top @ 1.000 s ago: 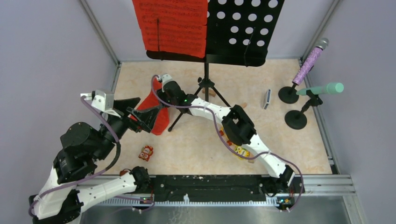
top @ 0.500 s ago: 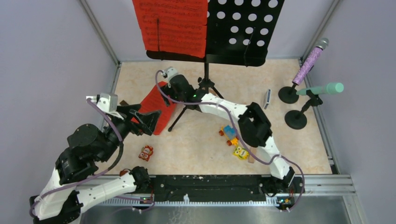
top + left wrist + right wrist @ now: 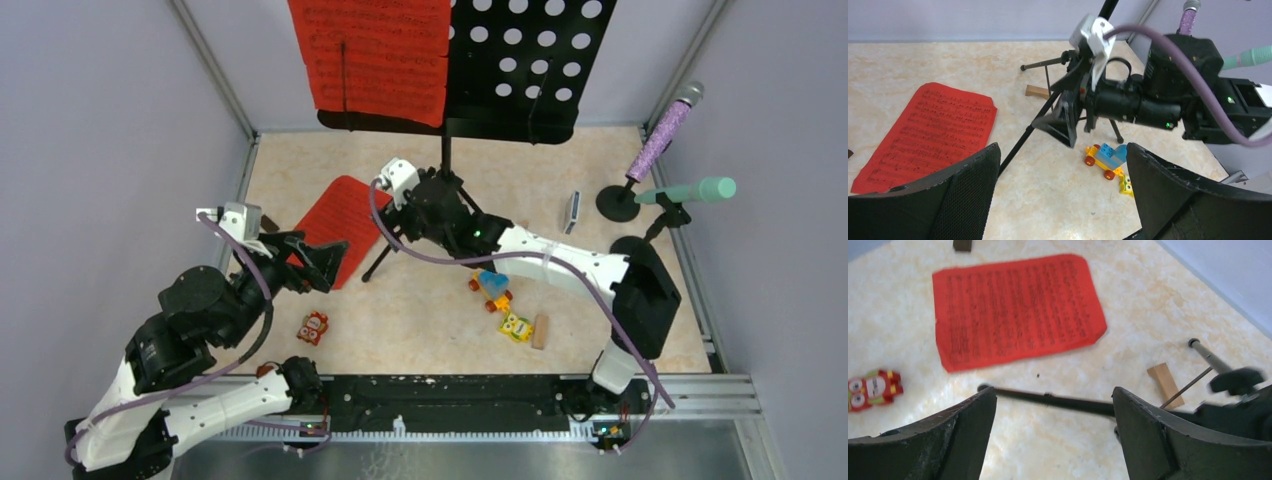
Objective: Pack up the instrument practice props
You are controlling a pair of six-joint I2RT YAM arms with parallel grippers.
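Over the last second the right gripper (image 3: 1053,395) had let go of the loose red sheet-music page (image 3: 340,225), which it had been holding curled up off the table (image 3: 600,330), and had drawn back toward the tripod legs (image 3: 380,262). The page now lay flat on the table, left of those legs. The right arm's elbow had swung out to the right, uncovering a small colourful toy train of bricks (image 3: 492,285). The right jaws stood spread with nothing between them, poised over one tripod leg. The left gripper (image 3: 1063,150) had shifted only slightly; its jaws were spread and empty, hovering just beside the near edge of the fallen page. By the look of it, little of the packing was done. The black perforated music rack (image 3: 525,60) stood upright at the back with another red sheet-music page (image 3: 375,55) on it. The glittery purple microphone (image 3: 665,130) and the mint-green microphone (image 3: 695,190) sat in their short black round-based holders (image 3: 617,203) at the right edge. No box or bag for packing was in view.
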